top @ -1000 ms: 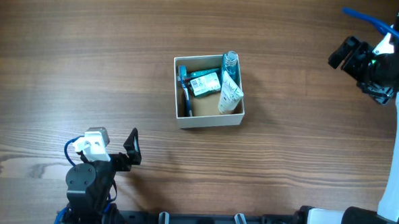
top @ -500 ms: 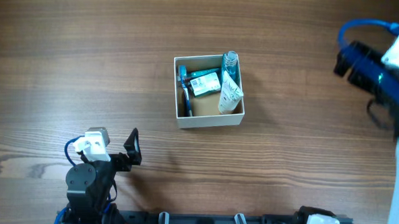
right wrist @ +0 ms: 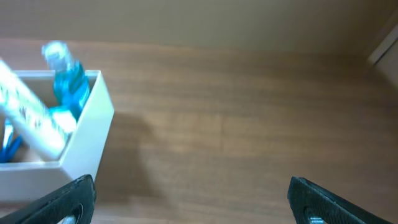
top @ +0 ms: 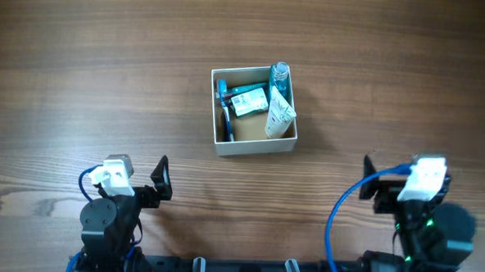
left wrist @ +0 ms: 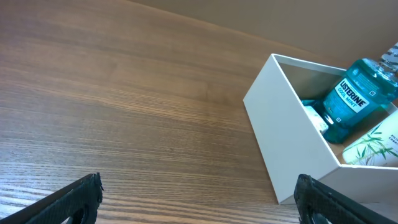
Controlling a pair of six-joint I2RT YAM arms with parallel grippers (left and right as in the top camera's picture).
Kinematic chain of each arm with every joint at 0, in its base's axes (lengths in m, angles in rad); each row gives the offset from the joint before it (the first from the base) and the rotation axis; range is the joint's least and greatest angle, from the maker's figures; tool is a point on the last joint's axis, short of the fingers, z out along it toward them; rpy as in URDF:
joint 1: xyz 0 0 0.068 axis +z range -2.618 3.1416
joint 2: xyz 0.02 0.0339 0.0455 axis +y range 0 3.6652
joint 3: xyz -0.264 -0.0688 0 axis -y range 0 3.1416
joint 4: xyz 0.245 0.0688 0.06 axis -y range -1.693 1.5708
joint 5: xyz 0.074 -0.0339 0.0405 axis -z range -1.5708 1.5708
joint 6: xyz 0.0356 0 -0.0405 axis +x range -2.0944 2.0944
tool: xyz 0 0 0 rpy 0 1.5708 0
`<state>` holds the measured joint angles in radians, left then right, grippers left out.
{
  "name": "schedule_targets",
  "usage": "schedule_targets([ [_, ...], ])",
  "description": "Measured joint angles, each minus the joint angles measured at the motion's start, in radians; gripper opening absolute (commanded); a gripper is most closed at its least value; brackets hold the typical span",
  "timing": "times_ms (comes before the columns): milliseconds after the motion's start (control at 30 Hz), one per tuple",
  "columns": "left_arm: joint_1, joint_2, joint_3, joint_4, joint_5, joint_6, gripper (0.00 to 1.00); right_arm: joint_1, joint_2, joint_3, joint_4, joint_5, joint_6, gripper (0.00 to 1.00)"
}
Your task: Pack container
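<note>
The container (top: 254, 145), a small white-walled box with a tan inside, stands in the middle of the wooden table. It holds a blue mouthwash bottle (top: 281, 82), a white tube (top: 279, 113), a teal packet (top: 248, 101) and a blue item (top: 224, 102). The left wrist view shows the box (left wrist: 292, 155) with the bottle (left wrist: 353, 99). The right wrist view shows it (right wrist: 87, 134) at the left. My left gripper (top: 162, 178) is open and empty near the front left edge. My right gripper (top: 368, 184) is open and empty at the front right.
The wooden table (top: 106, 64) surrounds the box on all sides. Both arm bases sit at the front edge. A blue cable (top: 341, 222) loops by the right arm.
The right arm has swung from the far right of the table down to the front right edge. The left arm and the box have not moved.
</note>
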<state>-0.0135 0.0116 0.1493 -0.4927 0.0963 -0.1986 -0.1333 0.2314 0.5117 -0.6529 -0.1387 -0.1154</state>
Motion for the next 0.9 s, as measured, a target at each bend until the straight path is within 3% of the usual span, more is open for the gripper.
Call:
schedule_targets([
  [167,0.000,0.000,0.000,0.000,0.000,0.000,1.00,0.000,-0.153,-0.163,0.010,-0.043,-0.006,1.00],
  [400,0.000,0.000,0.000,0.000,0.000,0.000,1.00,0.000,-0.211,-0.337,0.127,-0.120,-0.010,1.00],
  [900,0.000,0.000,0.000,0.000,0.000,0.000,1.00,0.000,-0.211,-0.357,0.168,-0.124,-0.010,1.00],
])
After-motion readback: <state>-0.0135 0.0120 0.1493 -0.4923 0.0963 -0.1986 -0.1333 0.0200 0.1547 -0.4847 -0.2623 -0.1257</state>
